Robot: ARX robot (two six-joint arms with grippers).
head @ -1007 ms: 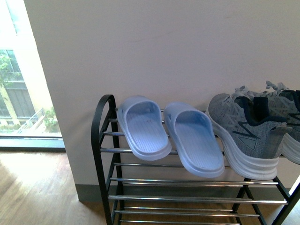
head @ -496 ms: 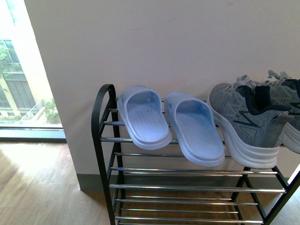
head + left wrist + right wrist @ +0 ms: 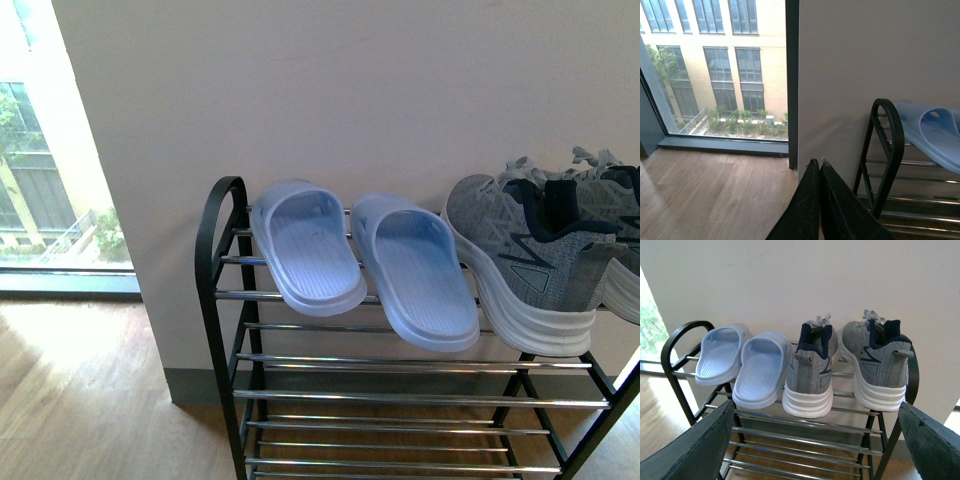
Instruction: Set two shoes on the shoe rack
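Two grey knit shoes with white soles stand side by side on the top shelf of the shoe rack [image 3: 805,422], heels toward me: one shoe [image 3: 811,371] beside the slippers, the other [image 3: 881,361] at the rack's end. In the front view one shoe [image 3: 528,262] shows whole and the other [image 3: 618,228] is cut by the frame edge. My right gripper [image 3: 815,440] hangs open, well back from the shoes, nothing between its fingers [image 3: 696,445]. My left gripper [image 3: 816,162] is shut and empty, off the rack's black end frame [image 3: 890,145].
A pair of pale blue slippers [image 3: 365,262] fills the other half of the top shelf. The rack [image 3: 400,400] stands against a white wall, its lower chrome shelves bare. A floor-length window [image 3: 715,70] and wooden floor [image 3: 710,195] lie beside it.
The front view has shifted slightly, so the rack and shoes sit a little higher than a second ago. Shoes and slippers stay put on the shelf.
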